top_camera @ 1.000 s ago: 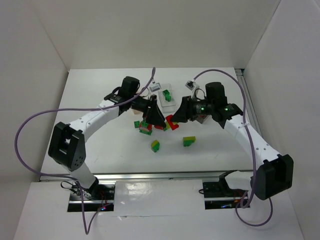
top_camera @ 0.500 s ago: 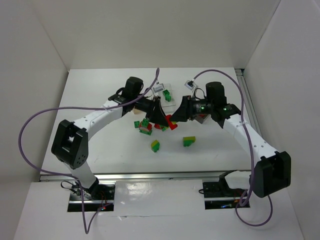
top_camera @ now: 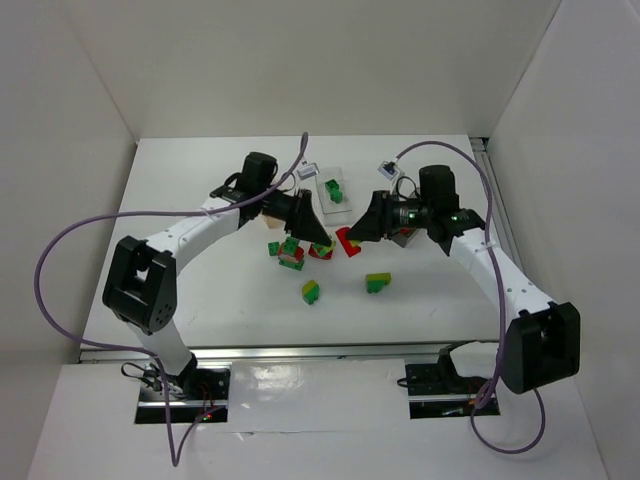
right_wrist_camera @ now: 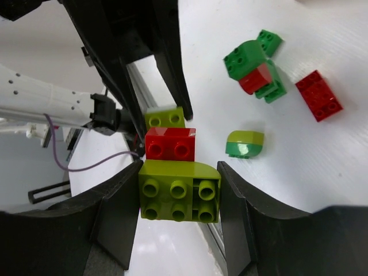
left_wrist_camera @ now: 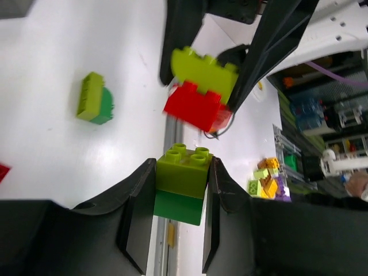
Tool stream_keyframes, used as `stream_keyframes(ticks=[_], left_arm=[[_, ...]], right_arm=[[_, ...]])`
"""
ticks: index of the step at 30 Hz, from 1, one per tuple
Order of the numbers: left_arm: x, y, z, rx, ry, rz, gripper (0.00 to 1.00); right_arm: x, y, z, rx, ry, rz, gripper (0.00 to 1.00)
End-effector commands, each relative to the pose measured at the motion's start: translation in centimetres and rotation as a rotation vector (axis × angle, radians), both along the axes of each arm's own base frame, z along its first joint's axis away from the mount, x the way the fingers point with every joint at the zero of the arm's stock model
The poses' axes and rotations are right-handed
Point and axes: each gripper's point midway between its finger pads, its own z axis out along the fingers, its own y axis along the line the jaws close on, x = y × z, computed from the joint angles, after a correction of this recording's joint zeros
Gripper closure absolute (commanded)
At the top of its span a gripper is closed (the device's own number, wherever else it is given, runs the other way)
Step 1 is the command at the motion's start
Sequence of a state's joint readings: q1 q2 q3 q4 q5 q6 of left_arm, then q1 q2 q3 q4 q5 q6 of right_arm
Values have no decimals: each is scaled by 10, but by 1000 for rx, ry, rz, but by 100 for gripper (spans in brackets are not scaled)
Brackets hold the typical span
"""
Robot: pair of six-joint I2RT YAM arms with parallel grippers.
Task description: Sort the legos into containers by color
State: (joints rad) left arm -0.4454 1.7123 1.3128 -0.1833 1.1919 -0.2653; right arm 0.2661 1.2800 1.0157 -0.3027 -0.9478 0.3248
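My left gripper (left_wrist_camera: 183, 167) is shut on a yellow-green brick stacked on a green one (left_wrist_camera: 179, 190), held off the table. Facing it, my right gripper (right_wrist_camera: 179, 172) is shut on a yellow-green brick (right_wrist_camera: 178, 192) with a red brick (right_wrist_camera: 169, 144) stuck to it. In the top view both grippers meet mid-table, left gripper (top_camera: 318, 232) and right gripper (top_camera: 354, 234) almost tip to tip. Loose legos lie below them: a green-and-red cluster (top_camera: 290, 250), a yellow-green and green stack (top_camera: 311, 291) and another (top_camera: 377, 283). The clear container (top_camera: 335, 197) behind holds a green brick (top_camera: 332, 188).
An orange-tan container (top_camera: 270, 212) peeks out behind the left arm, and a greyish one (top_camera: 405, 238) sits under the right wrist. A lone red brick (right_wrist_camera: 319, 95) lies beside the cluster. Purple cables loop over both arms. White walls close in the table.
The left gripper has gone from open to shut on the yellow-green and green stack. The right gripper has kept its hold and shifted slightly right.
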Motion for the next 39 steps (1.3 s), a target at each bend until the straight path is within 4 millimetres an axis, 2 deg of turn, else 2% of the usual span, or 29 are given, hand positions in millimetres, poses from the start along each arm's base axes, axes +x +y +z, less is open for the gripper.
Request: stream_keyframes(ticks=[1, 2, 4, 5, 6, 7, 8, 9, 10, 11, 12, 13, 14, 16, 19, 26, 30, 31, 32, 33, 34, 35, 37, 39], left_arm=[[12, 13, 0, 13, -14, 54, 100], [14, 13, -3, 28, -9, 68, 100], [31, 26, -12, 80, 15, 164, 100], [37, 31, -17, 114, 38, 210, 100], [50, 39, -16, 142, 42, 272, 100], [65, 44, -31, 221, 63, 358, 100], [84, 51, -28, 265, 53, 437, 100], [87, 62, -43, 369, 113, 507, 100], [105, 80, -59, 493, 101, 640, 100], [112, 92, -68, 563, 124, 721, 100], [118, 108, -84, 671, 137, 828, 100], [116, 119, -99, 727, 156, 878, 100], [120, 125, -100, 750, 152, 919, 100], [111, 147, -113, 833, 180, 1025, 100], [97, 168, -124, 894, 192, 1116, 100], [111, 187, -117, 902, 174, 1240, 100], [107, 198, -143, 995, 219, 1248, 99], [106, 195, -149, 1003, 240, 1227, 87], [104, 191, -154, 1010, 256, 1190, 64], [105, 188, -160, 1014, 273, 1172, 49], [107, 185, -157, 1003, 265, 1158, 35], [107, 185, -157, 1003, 265, 1158, 14], [106, 182, -155, 995, 258, 1126, 4], [106, 178, -142, 970, 233, 1104, 0]], right_arm=[[10, -9, 0, -5, -17, -46, 63], [16, -11, -3, -26, -22, -82, 63], [27, -18, -11, -60, -18, -141, 63], [40, -26, -19, -118, -10, -222, 63], [46, -25, -25, -155, -2, -249, 63], [52, -28, -32, -193, 14, -292, 63], [64, -39, -45, -278, 19, -385, 63], [68, -40, -49, -307, 27, -418, 63], [71, -37, -61, -341, 49, -430, 63], [76, -44, -67, -377, 56, -466, 63], [77, -41, -77, -395, 80, -466, 63], [77, -40, -82, -414, 82, -473, 63], [79, -39, -84, -410, 89, -477, 63], [78, -35, -90, -435, 89, -474, 63], [79, -29, -102, -465, 102, -466, 63], [75, -18, -123, -534, 119, -446, 63], [73, -10, -125, -535, 116, -436, 63], [71, -7, -130, -544, 124, -425, 63], [71, -7, -134, -551, 132, -422, 63], [71, -7, -134, -551, 132, -422, 63], [71, -7, -134, -551, 132, -422, 63], [71, -3, -135, -552, 130, -413, 63], [74, -4, -136, -564, 121, -417, 63], [75, -4, -134, -572, 107, -405, 63]])
